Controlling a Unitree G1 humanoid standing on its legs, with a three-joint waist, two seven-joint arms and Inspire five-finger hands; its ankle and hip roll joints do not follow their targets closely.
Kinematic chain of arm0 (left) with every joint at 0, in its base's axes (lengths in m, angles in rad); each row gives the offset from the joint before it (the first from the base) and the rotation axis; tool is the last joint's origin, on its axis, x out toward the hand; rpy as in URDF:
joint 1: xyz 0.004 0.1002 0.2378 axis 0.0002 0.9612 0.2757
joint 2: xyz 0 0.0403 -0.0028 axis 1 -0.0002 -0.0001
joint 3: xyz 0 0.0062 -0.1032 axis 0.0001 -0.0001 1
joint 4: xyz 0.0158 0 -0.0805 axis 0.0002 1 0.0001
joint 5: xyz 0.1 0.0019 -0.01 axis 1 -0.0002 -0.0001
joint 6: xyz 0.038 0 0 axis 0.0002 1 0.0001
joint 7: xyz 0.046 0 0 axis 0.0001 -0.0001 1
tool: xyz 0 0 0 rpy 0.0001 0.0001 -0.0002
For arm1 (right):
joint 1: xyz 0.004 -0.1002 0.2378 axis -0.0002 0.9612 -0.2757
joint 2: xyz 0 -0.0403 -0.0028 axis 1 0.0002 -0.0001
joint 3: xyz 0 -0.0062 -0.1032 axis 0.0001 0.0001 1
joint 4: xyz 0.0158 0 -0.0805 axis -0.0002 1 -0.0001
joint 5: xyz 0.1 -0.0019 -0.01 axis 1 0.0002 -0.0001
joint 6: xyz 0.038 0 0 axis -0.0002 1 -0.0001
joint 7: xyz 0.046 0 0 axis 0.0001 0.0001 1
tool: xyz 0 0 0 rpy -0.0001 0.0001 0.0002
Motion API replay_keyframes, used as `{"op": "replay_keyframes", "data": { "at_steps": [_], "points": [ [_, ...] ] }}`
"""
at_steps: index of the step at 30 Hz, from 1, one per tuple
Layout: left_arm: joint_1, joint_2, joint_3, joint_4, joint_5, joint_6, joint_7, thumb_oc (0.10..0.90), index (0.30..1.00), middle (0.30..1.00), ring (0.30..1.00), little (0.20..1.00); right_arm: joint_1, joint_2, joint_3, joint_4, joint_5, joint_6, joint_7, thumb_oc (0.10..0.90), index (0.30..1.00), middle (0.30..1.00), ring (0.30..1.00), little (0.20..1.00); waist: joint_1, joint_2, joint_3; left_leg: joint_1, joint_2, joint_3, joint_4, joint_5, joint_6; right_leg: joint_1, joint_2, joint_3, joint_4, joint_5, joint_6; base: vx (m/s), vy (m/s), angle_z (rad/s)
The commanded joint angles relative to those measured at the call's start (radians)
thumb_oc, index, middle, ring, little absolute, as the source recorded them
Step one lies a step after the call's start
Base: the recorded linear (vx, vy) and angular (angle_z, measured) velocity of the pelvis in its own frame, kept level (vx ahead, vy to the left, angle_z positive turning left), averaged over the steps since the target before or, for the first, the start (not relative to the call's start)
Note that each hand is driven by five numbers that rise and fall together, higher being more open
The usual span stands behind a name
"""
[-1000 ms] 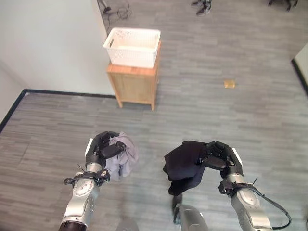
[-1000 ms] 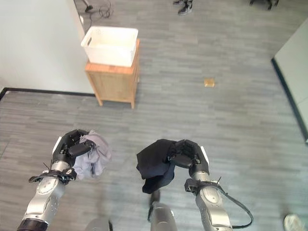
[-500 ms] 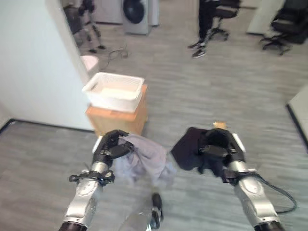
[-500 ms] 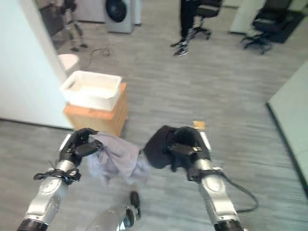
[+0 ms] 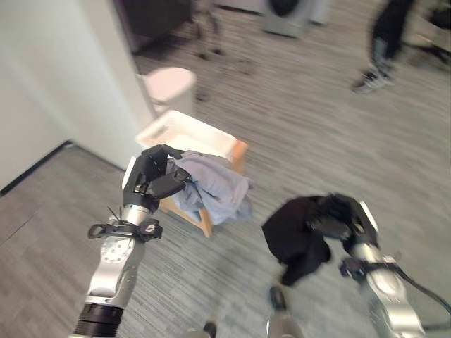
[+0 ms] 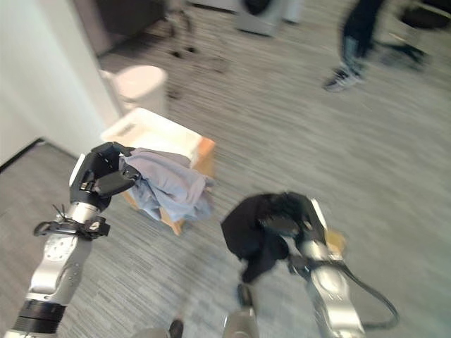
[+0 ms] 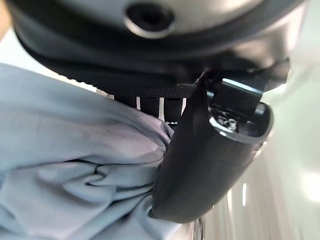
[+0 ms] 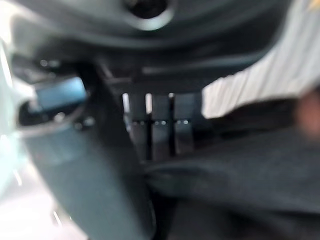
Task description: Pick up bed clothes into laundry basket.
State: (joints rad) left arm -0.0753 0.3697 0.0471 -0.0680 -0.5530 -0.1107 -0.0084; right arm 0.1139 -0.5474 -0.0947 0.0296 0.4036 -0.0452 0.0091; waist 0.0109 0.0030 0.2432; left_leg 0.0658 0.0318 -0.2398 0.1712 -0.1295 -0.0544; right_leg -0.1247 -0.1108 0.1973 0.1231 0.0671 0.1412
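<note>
Gripping grey cloth, left robot hand now overlaps the basket; right robot hand clutches black cloth.

1. No text, label, number or sign can be read in any view.
2. The white basket, the grey cloth and the black cloth show no readable print.
</note>
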Motion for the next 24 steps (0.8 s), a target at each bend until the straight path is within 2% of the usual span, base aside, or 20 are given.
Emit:
{"op": "replay_keyframes", "data": {
  "at_steps": [1, 4, 5, 6, 7, 9, 10, 11, 12, 13, 16, 18, 19, 20, 22, 23, 24],
  "points": [
    [-0.086, 0.115, 0.038, -0.113, -0.028, -0.139, 0.003, 0.4, 0.3, 0.3, 0.3, 0.3, -0.183, -0.041, -0.116, -0.106, 0.082, -0.156, 0.022, 0.4, 0.3, 0.3, 0.3, 0.3, 0.009, -0.081, -0.084, -0.064, -0.007, 0.114, -0.032, 0.047, -0.008, 0.114, -0.018, -0.06, -0.044, -0.131, 0.015, 0.12, -0.341, 0.53],
    [-0.106, 0.181, 0.065, -0.096, -0.015, -0.135, -0.002, 0.4, 0.3, 0.3, 0.3, 0.3, -0.199, -0.108, -0.121, -0.09, 0.107, -0.143, 0.04, 0.4, 0.3, 0.3, 0.3, 0.3, 0.0, -0.102, -0.068, -0.117, 0.046, 0.178, 0.044, 0.097, -0.049, 0.169, -0.013, -0.147, -0.092, -0.137, -0.025, 0.07, -0.28, 0.74],
    [-0.122, 0.203, 0.072, -0.092, -0.012, -0.134, 0.001, 0.4, 0.3, 0.3, 0.3, 0.3, -0.19, -0.132, -0.129, -0.092, 0.113, -0.143, 0.038, 0.4, 0.3, 0.3, 0.3, 0.3, -0.011, -0.106, -0.054, -0.141, 0.086, 0.274, 0.099, 0.123, -0.05, 0.197, -0.02, -0.194, -0.094, -0.143, -0.035, 0.07, -0.18, 0.83],
    [-0.137, 0.21, 0.066, -0.087, -0.018, -0.134, 0.002, 0.4, 0.3, 0.3, 0.3, 0.3, -0.187, -0.14, -0.134, -0.083, 0.115, -0.139, 0.035, 0.4, 0.3, 0.3, 0.3, 0.3, -0.016, -0.109, -0.052, -0.15, 0.107, 0.321, 0.121, 0.12, -0.049, 0.213, -0.02, -0.215, -0.099, -0.155, -0.039, 0.05, -0.162, 1.29],
    [-0.159, 0.22, 0.055, -0.083, -0.023, -0.134, 0.003, 0.4, 0.3, 0.3, 0.3, 0.3, -0.189, -0.156, -0.137, -0.066, 0.122, -0.137, 0.024, 0.4, 0.3, 0.3, 0.3, 0.3, -0.024, -0.105, -0.045, -0.149, 0.14, 0.421, 0.113, 0.127, -0.044, 0.24, -0.021, -0.262, -0.108, -0.166, -0.042, 0.06, -0.126, 1.33],
    [-0.19, 0.233, 0.036, -0.079, -0.031, -0.132, -0.004, 0.4, 0.3, 0.3, 0.3, 0.3, -0.172, -0.164, -0.166, -0.069, 0.126, -0.132, 0.016, 0.4, 0.3, 0.3, 0.3, 0.3, -0.03, -0.095, -0.053, -0.165, 0.139, 0.529, 0.071, 0.135, -0.038, 0.266, -0.016, -0.317, -0.135, -0.169, -0.038, 0.07, -0.08, 1.17],
    [-0.199, 0.239, 0.029, -0.079, -0.029, -0.131, -0.005, 0.4, 0.3, 0.3, 0.3, 0.3, -0.178, -0.176, -0.178, -0.069, 0.112, -0.134, 0.006, 0.4, 0.3, 0.3, 0.3, 0.3, -0.026, -0.089, -0.056, -0.175, 0.128, 0.547, 0.05, 0.142, -0.036, 0.272, -0.01, -0.332, -0.141, -0.173, -0.037, 0.11, -0.026, 0.72],
    [-0.223, 0.244, 0.013, -0.077, -0.027, -0.132, -0.003, 0.4, 0.3, 0.3, 0.3, 0.3, -0.198, -0.208, -0.198, -0.066, 0.068, -0.145, -0.027, 0.4, 0.3, 0.3, 0.3, 0.3, -0.019, -0.083, -0.058, -0.204, 0.113, 0.565, 0.034, 0.173, -0.04, 0.281, -0.007, -0.359, -0.146, -0.176, -0.036, 0.07, -0.005, 0.57],
    [-0.225, 0.243, 0.012, -0.076, -0.027, -0.132, -0.002, 0.4, 0.3, 0.3, 0.3, 0.3, -0.198, -0.209, -0.198, -0.065, 0.068, -0.145, -0.027, 0.4, 0.3, 0.3, 0.3, 0.3, -0.021, -0.083, -0.059, -0.207, 0.111, 0.562, 0.032, 0.176, -0.04, 0.28, -0.008, -0.362, -0.146, -0.177, -0.036, 0.11, 0.013, 0.73],
    [-0.254, 0.257, -0.009, -0.07, -0.041, -0.131, 0.0, 0.4, 0.3, 0.3, 0.3, 0.3, -0.242, -0.256, -0.221, -0.041, 0.029, -0.157, -0.068, 0.4, 0.3, 0.3, 0.3, 0.3, -0.022, -0.077, -0.066, -0.206, 0.098, 0.57, 0.024, 0.155, -0.028, 0.288, -0.012, -0.39, -0.141, -0.195, -0.029, 0.14, 0.059, 0.59],
    [-0.267, 0.271, -0.045, -0.084, -0.037, -0.128, -0.007, 0.4, 0.3, 0.3, 0.3, 0.3, -0.317, -0.318, -0.221, 0.004, 0.037, -0.162, -0.073, 0.4, 0.3, 0.3, 0.3, 0.3, -0.011, -0.078, -0.072, -0.209, 0.056, 0.518, 0.026, 0.118, -0.006, 0.29, -0.035, -0.421, -0.083, -0.223, -0.011, 0.19, 0.117, 0.49],
    [-0.27, 0.287, -0.063, -0.085, -0.041, -0.124, -0.006, 0.4, 0.3, 0.3, 0.3, 0.3, -0.372, -0.373, -0.176, 0.032, 0.019, -0.146, -0.062, 0.4, 0.3, 0.3, 0.3, 0.3, -0.003, -0.079, -0.072, -0.176, 0.041, 0.515, 0.014, 0.074, 0.022, 0.247, -0.058, -0.428, 0.059, -0.224, 0.014, 0.2, 0.159, 0.27],
    [-0.285, 0.302, -0.086, -0.079, -0.045, -0.123, -0.01, 0.4, 0.3, 0.3, 0.3, 0.3, -0.435, -0.442, -0.12, 0.071, -0.001, -0.118, -0.033, 0.4, 0.3, 0.3, 0.3, 0.3, -0.002, -0.078, -0.062, -0.136, 0.032, 0.516, -0.002, 0.052, 0.041, 0.178, -0.08, -0.406, 0.235, -0.191, 0.05, 0.17, 0.143, 0.03],
    [-0.286, 0.301, -0.084, -0.078, -0.045, -0.123, -0.01, 0.4, 0.3, 0.3, 0.3, 0.3, -0.441, -0.444, -0.117, 0.074, -0.001, -0.119, -0.033, 0.4, 0.3, 0.3, 0.3, 0.3, -0.001, -0.076, -0.062, -0.139, 0.033, 0.518, -0.005, 0.059, 0.042, 0.171, -0.079, -0.404, 0.238, -0.187, 0.048, 0.18, 0.105, 0.02],
    [-0.293, 0.299, -0.115, -0.073, -0.072, -0.121, -0.013, 0.4, 0.3, 0.3, 0.3, 0.3, -0.464, -0.511, -0.088, 0.102, -0.044, -0.099, -0.03, 0.4, 0.3, 0.3, 0.3, 0.3, -0.012, -0.08, -0.054, -0.106, 0.018, 0.471, -0.02, 0.045, 0.047, 0.122, -0.063, -0.333, 0.289, -0.166, 0.058, 0.12, 0.018, 0.21],
    [-0.295, 0.298, -0.113, -0.072, -0.072, -0.121, -0.013, 0.4, 0.3, 0.3, 0.3, 0.3, -0.471, -0.514, -0.083, 0.105, -0.044, -0.1, -0.03, 0.4, 0.3, 0.3, 0.3, 0.3, -0.011, -0.076, -0.056, -0.11, 0.022, 0.473, -0.025, 0.053, 0.047, 0.117, -0.059, -0.332, 0.285, -0.158, 0.055, 0.16, 0.002, 0.63],
    [-0.31, 0.304, -0.147, -0.074, -0.083, -0.114, -0.025, 0.4, 0.3, 0.3, 0.3, 0.3, -0.502, -0.58, -0.064, 0.134, -0.078, -0.088, -0.036, 0.4, 0.3, 0.3, 0.3, 0.3, -0.02, -0.068, -0.055, -0.083, 0.019, 0.442, -0.052, 0.055, 0.043, 0.094, -0.054, -0.294, 0.238, -0.155, 0.044, 0.17, -0.025, 0.72]
  ]
}}
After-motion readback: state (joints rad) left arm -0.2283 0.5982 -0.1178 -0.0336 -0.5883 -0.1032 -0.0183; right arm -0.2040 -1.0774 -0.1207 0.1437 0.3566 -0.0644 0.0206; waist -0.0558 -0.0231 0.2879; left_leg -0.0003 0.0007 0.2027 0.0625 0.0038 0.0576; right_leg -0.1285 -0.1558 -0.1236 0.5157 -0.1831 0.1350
